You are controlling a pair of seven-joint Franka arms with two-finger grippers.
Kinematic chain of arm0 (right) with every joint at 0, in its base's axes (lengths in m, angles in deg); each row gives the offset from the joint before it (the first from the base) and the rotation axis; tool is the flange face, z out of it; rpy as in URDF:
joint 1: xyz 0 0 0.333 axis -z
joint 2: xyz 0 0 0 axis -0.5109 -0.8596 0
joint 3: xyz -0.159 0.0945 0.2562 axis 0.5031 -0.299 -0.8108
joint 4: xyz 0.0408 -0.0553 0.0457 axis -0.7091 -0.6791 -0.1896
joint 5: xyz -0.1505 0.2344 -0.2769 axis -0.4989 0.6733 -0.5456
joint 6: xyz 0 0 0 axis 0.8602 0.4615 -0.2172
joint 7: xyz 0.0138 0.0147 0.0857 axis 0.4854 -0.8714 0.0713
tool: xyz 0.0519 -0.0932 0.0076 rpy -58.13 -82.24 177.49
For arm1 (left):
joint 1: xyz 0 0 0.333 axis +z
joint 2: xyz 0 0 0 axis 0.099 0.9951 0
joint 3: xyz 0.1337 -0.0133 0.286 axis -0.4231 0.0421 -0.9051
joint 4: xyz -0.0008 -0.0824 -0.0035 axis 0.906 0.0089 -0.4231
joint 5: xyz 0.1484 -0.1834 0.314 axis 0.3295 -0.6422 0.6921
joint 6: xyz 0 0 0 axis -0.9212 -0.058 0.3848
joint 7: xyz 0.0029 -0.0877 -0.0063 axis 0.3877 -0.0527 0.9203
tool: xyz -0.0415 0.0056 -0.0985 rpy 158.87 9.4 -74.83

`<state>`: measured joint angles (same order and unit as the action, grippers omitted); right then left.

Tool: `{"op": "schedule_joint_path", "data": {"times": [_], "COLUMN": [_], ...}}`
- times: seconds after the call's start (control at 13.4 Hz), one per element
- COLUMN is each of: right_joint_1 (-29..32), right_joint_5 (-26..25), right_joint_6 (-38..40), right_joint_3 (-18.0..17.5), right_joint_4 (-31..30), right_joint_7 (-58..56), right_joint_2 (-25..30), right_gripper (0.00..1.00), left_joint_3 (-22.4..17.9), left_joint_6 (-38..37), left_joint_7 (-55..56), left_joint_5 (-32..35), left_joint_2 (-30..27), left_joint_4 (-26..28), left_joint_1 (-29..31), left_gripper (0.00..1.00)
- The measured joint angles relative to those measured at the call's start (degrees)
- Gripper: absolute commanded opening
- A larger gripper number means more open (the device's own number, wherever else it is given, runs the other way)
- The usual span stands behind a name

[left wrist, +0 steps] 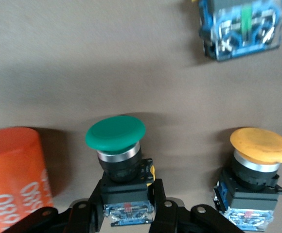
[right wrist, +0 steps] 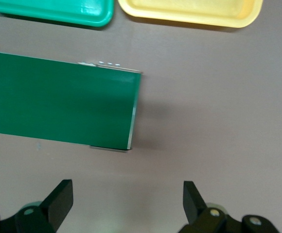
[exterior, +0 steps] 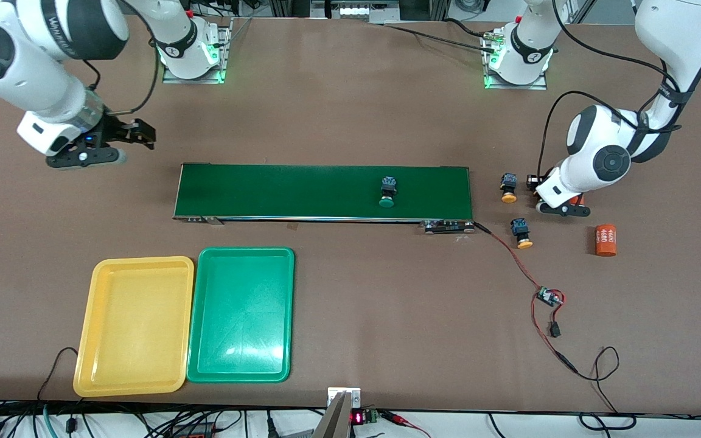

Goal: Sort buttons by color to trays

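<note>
My left gripper (left wrist: pixel 127 201) is shut on the black body of a green-capped button (left wrist: pixel 115 141), low at the table beside the conveyor's end. In the front view its hand (exterior: pixel 560 208) hides that button. A yellow-orange button (left wrist: pixel 260 155) stands right beside it (exterior: pixel 509 187), and a second one (exterior: pixel 521 233) lies nearer the front camera. Another green button (exterior: pixel 388 191) lies on the dark-green conveyor (exterior: pixel 302 191). The yellow tray (exterior: pixel 134 325) and green tray (exterior: pixel 242 313) lie side by side, both with nothing in them. My right gripper (exterior: pixel 134 137) hangs open, holding nothing, near the conveyor's other end (right wrist: pixel 58 104).
An orange cylinder with white print (exterior: pixel 606 239) lies toward the left arm's end of the table, and another (left wrist: pixel 12 174) sits close beside the held button. A small circuit board (exterior: pixel 549 297) with red and black wires trails from the conveyor toward the front edge.
</note>
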<state>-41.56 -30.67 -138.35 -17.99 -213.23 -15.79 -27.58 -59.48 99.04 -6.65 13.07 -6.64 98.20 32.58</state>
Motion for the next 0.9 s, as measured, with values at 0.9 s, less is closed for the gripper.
{"op": "schedule_joint_path", "data": {"times": [0.9], "right_joint_1": [-20.2], "right_joint_5": [6.2], "right_joint_6": [-17.4], "right_joint_3": [-0.3], "right_joint_4": [0.0], "right_joint_7": [24.7], "right_joint_2": [-10.6], "right_gripper": [1.0], "left_joint_3": [16.7], "left_joint_6": [-23.4], "left_joint_7": [5.6], "left_joint_5": [-11.1], "left_joint_2": [0.3], "left_joint_4": [-20.1], "left_joint_1": [-5.0], "left_gripper": [0.21]}}
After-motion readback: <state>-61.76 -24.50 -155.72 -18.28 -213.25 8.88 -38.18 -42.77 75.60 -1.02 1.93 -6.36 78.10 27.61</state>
